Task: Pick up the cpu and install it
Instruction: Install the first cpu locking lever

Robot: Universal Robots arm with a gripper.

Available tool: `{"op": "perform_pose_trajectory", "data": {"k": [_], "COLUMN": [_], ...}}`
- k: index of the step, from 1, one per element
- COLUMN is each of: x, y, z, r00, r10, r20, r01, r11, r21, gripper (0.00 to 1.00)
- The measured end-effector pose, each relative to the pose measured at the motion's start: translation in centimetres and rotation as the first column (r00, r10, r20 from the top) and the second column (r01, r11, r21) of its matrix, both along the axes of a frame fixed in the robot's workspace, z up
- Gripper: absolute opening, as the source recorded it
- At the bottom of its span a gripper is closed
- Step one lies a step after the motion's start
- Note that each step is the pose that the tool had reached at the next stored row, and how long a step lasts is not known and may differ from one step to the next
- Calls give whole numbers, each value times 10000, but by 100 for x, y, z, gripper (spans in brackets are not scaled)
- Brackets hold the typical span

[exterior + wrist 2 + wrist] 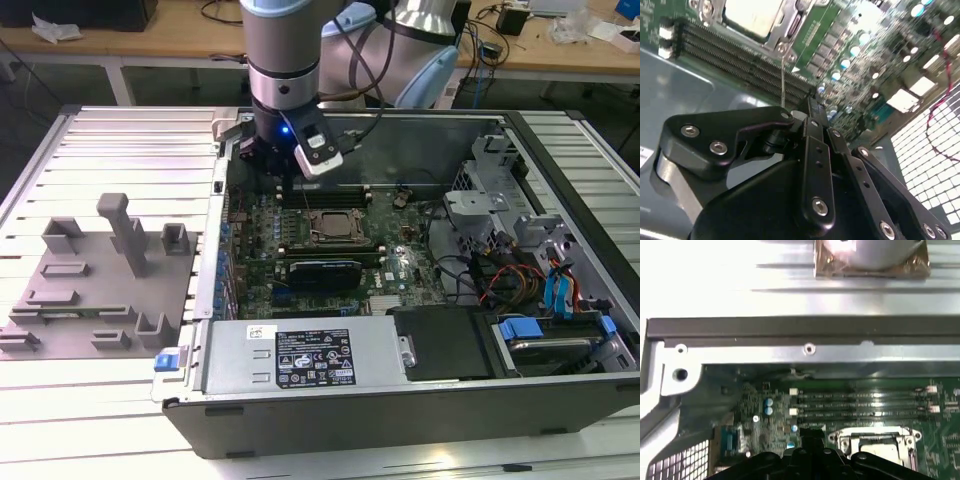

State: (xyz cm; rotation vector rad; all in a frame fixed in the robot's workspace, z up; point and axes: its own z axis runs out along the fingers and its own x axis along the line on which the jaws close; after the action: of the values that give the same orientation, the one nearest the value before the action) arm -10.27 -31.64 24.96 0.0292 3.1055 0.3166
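Cpu point(756, 15) seated in socket, just beside closed, empty pincer point(812, 107).

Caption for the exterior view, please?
Gripper hovers over the motherboard inside the open computer case, beside the socket holding the cpu; grey fixture sits outside.

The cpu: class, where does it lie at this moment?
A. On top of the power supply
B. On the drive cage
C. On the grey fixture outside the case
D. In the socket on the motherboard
D: the cpu shows its pale metal top seated inside the socket frame on the motherboard, with the gripper beside it.
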Motion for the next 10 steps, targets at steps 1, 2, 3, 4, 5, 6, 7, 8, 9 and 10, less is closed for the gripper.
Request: {"op": "perform_pose_trajectory", "data": {"k": [1, 2, 3, 4, 5, 6, 7, 8, 9, 10], "x": [4, 12, 19, 51, 76, 102, 136, 168, 194, 223], "y": [0, 0, -1, -1, -1, -1, -1, -1, -1, -1], "z": [0, 0, 0, 1, 0, 0, 0, 0, 0, 0], "r00": [10000, 10000, 10000, 10000, 10000, 10000, 10000, 10000, 10000, 10000], "r10": [-2, -5, -6, -9, -12, -17, -21, -22, -24, -27], "r20": [0, 0, 0, -1, -2, -1, -2, -1, -1, -1], "r01": [2, 5, 6, 9, 12, 17, 21, 22, 24, 27], "r11": [10000, 10000, 10000, 10000, 10000, 10000, 10000, 10000, 10000, 10000], "r21": [12, 23, 28, 37, 42, 44, 46, 47, 49, 50], "gripper": [11, 11, 11, 11, 11, 11, 11, 11, 11, 11]}}
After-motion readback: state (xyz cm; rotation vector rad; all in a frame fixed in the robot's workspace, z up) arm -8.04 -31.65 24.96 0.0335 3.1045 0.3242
